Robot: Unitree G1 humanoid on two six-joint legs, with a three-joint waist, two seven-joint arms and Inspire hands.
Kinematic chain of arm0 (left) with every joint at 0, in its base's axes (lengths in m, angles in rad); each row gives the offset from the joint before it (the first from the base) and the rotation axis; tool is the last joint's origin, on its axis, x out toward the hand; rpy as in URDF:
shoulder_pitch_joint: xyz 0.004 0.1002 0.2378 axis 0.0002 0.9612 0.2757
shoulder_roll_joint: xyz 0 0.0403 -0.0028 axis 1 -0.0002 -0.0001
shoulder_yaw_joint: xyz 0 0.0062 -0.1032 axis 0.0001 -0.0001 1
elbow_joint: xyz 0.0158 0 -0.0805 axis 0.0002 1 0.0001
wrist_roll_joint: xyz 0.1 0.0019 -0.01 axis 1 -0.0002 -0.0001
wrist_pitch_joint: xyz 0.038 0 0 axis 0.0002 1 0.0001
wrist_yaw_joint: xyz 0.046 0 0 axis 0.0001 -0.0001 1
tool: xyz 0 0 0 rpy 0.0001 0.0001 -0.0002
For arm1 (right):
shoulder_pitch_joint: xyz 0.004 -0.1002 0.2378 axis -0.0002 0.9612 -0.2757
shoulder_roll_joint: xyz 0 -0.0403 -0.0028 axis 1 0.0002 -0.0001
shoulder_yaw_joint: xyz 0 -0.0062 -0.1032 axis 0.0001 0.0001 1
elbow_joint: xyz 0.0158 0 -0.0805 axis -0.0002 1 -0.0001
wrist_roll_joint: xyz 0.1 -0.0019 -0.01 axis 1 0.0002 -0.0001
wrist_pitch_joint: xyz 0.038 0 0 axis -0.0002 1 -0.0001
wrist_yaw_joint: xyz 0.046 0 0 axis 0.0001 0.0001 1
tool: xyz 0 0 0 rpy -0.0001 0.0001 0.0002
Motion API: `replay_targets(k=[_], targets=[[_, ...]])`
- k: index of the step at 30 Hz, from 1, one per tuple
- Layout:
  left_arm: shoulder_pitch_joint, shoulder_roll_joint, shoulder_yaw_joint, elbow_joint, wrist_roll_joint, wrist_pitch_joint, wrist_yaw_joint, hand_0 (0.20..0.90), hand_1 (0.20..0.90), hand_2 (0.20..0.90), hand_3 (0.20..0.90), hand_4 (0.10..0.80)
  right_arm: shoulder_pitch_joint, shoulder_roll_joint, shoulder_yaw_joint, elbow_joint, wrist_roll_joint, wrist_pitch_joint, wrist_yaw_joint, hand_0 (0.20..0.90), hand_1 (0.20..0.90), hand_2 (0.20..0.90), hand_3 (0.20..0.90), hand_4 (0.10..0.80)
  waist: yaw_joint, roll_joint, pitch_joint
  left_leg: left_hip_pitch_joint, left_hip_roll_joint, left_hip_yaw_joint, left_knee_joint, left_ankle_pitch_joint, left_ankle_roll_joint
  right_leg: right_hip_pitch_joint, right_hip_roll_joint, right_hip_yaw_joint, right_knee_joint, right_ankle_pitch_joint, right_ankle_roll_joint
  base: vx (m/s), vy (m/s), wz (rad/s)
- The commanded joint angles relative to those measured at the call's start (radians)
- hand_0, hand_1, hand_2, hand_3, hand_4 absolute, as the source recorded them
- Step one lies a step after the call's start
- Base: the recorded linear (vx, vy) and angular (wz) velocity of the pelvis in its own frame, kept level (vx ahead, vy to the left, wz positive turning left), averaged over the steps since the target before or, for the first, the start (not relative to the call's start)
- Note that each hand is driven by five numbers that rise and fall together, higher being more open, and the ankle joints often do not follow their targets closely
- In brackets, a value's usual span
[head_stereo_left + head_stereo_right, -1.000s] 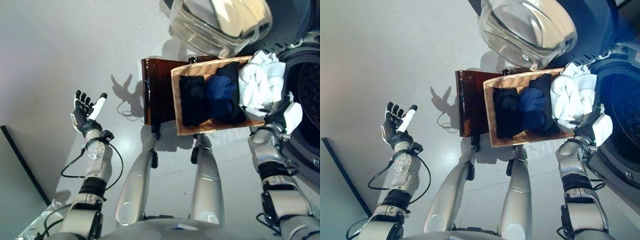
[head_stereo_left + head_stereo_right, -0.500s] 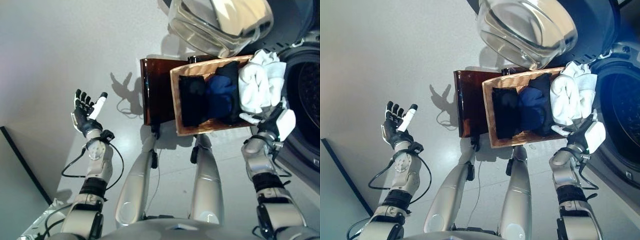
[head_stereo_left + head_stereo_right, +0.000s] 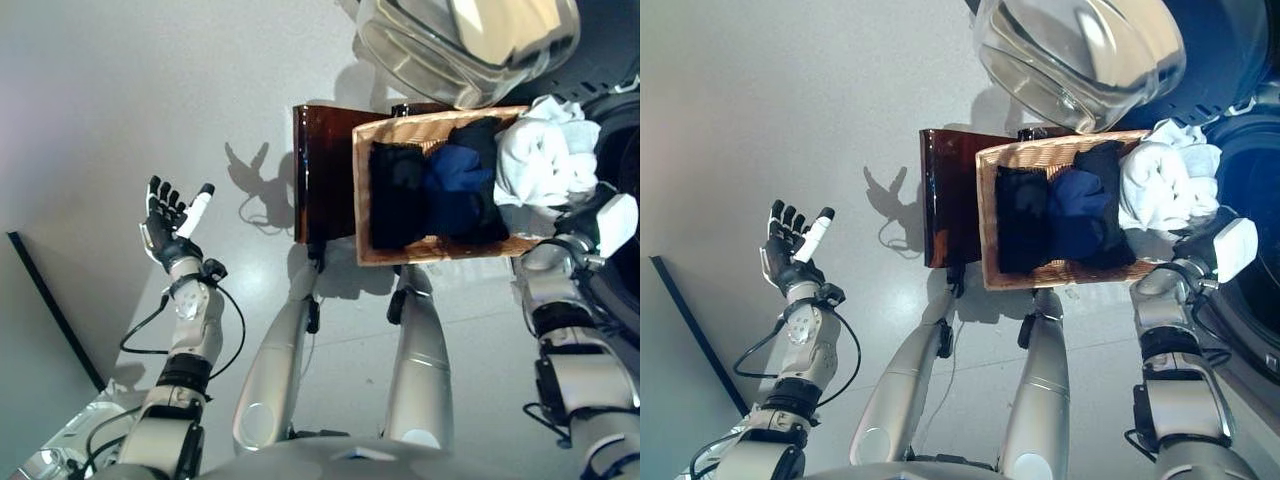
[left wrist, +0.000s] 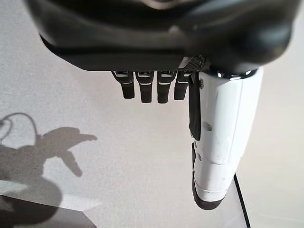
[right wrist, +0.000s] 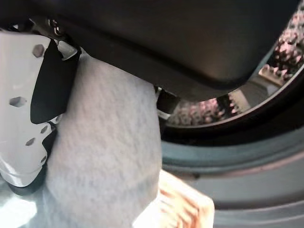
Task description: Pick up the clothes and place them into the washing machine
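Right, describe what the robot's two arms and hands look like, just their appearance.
Both arms are silver-grey metal with dark bands at the joints. The left hand is dark, with slim black fingers in a row and a thumb under a white cover; the wrist view shows small holes in that cover. The right hand is also dark, with the same bulky white thumb cover, perforated likewise.

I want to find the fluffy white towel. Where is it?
The white towel lies at the right end of the wicker basket, beside the dark blue clothes and next to the washing machine drum; the right hand is starting to close on it.
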Motion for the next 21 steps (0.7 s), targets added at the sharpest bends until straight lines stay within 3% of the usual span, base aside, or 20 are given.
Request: replay_targets(k=[1, 6, 13, 14, 20, 21], targets=[[0.009, 0.059, 0.075, -0.048, 0.007, -0.063, 0.028, 0.900, 0.900, 0.900, 0.900, 0.800, -0.022, -0.013, 0.037, -0.158, -0.060, -0.061, -0.010, 0.200, 0.200, 0.200, 0.200, 0.300, 0.003, 0.016, -0.044, -0.010, -0.044, -0.039, 0.046, -0.101, -0.035, 0.113, 0.018, -0.028, -0.040, -0.048, 0.002, 0.033, -0.006, 0.00], [0.004, 0.063, 0.070, -0.052, 0.022, -0.064, 0.034, 0.900, 0.900, 0.900, 0.900, 0.800, -0.018, 0.010, 0.016, -0.226, -0.069, -0.076, -0.011, 0.200, 0.200, 0.200, 0.200, 0.300, -0.003, -0.003, -0.051, 0.027, -0.041, -0.041, 0.034, -0.098, -0.038, 0.161, 0.017, -0.034, -0.074, -0.034, 0.007, 0.014, -0.004, 0.00], [0.012, 0.067, 0.058, -0.030, 0.027, -0.067, 0.041, 0.900, 0.900, 0.900, 0.900, 0.800, 0.000, 0.118, 0.037, -0.356, -0.020, -0.169, 0.012, 0.200, 0.200, 0.200, 0.200, 0.300, -0.014, -0.038, -0.067, 0.107, -0.035, -0.039, 0.017, -0.099, -0.040, 0.259, 0.017, -0.046, -0.115, -0.018, 0.013, 0.006, 0.001, -0.01], [0.029, 0.050, 0.052, -0.042, 0.044, -0.075, 0.052, 0.900, 0.900, 0.900, 0.900, 0.800, 0.111, 0.176, 0.049, -0.368, 0.005, -0.205, 0.023, 0.200, 0.200, 0.200, 0.200, 0.300, -0.028, -0.054, -0.063, 0.135, -0.031, -0.037, 0.011, -0.096, -0.041, 0.294, 0.017, -0.049, -0.129, -0.012, 0.015, 0.000, 0.000, 0.00], [0.057, 0.060, 0.029, -0.048, 0.057, -0.082, 0.050, 0.900, 0.900, 0.900, 0.900, 0.800, 0.189, 0.205, 0.053, -0.401, 0.078, -0.283, 0.054, 0.200, 0.200, 0.200, 0.200, 0.300, -0.033, -0.084, -0.066, 0.204, -0.025, -0.039, -0.009, -0.091, -0.043, 0.378, 0.013, -0.068, -0.167, 0.002, 0.019, 0.007, -0.002, 0.03], [0.046, 0.049, -0.012, -0.004, 0.076, -0.075, 0.047, 0.900, 0.900, 0.900, 0.900, 0.800, 0.165, 0.244, 0.078, -0.103, 0.123, -0.317, 0.037, 0.200, 0.200, 0.200, 0.200, 0.300, -0.014, -0.077, -0.076, 0.221, -0.029, -0.043, -0.014, -0.089, -0.043, 0.401, 0.006, -0.077, -0.174, 0.004, 0.022, 0.000, 0.000, 0.00]])
